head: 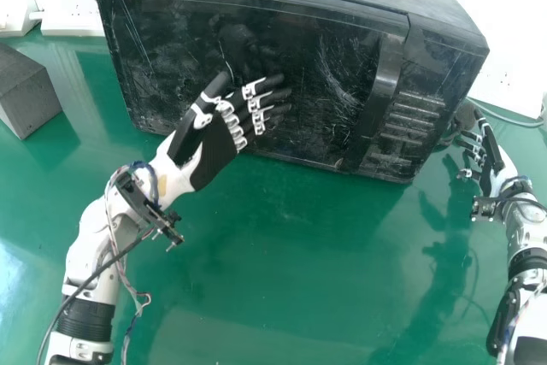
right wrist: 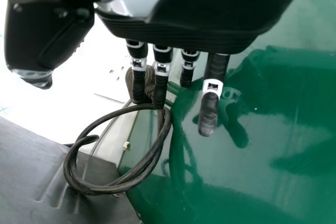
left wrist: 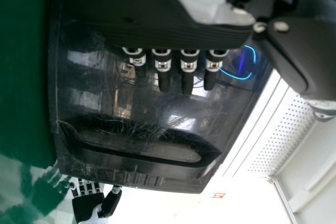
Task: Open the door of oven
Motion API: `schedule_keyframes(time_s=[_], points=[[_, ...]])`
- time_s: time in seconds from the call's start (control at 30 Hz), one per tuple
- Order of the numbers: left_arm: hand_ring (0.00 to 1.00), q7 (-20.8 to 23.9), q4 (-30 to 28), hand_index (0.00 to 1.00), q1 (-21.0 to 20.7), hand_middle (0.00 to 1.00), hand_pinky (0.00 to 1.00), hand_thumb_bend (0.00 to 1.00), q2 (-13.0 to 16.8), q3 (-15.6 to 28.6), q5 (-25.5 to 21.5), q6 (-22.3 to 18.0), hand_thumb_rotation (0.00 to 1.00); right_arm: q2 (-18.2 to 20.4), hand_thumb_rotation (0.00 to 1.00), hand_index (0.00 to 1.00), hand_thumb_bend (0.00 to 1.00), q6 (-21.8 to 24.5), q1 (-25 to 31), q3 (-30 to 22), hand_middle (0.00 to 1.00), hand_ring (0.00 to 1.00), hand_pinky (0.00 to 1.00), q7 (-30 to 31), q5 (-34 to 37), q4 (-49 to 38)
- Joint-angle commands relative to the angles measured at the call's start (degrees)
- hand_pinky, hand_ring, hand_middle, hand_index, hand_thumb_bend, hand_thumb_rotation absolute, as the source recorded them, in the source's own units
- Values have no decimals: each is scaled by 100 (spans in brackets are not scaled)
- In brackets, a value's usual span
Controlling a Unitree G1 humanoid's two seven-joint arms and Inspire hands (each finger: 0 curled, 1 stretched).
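Note:
The black oven (head: 316, 57) stands on the green table, its door shut, with the upright handle (head: 385, 83) toward the door's right side. My left hand (head: 218, 138) is in front of the door's left half, fingers straight and pointing toward the handle; whether it touches the door I cannot tell. In the left wrist view the left hand (left wrist: 163, 66) has its fingers extended before the door, with the handle (left wrist: 142, 153) beyond them. My right hand (head: 487, 160) is beside the oven's right side, fingers relaxed and holding nothing; the right wrist view shows the right hand (right wrist: 210, 98) above the table.
A looped black cable (right wrist: 115, 187) lies by the oven's side, near my right hand. A dark grey block (head: 24, 91) sits at the table's left. White power strips (head: 73, 13) lie behind, at the back left. The green table (head: 282, 254) extends in front of the oven.

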Motion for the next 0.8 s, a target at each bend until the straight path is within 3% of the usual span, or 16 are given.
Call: schedule_keyframes(time_s=[0.0, 0.2, 0.77], points=[[100, -9, -99, 100, -31, 100, 95, 100, 22, -66, 45, 58, 85, 189, 100, 85, 89, 305, 346, 50, 81, 74, 69, 37, -91, 233], [100, 82, -115, 100, -148, 100, 96, 100, 2, -142, 97, 236, 84, 210, 100, 86, 91, 257, 362, 22, 82, 75, 73, 23, -74, 234], [100, 111, 197, 100, -539, 100, 93, 100, -21, -317, 377, 342, 85, 225, 100, 87, 90, 235, 361, 28, 82, 72, 68, 22, -99, 238]])
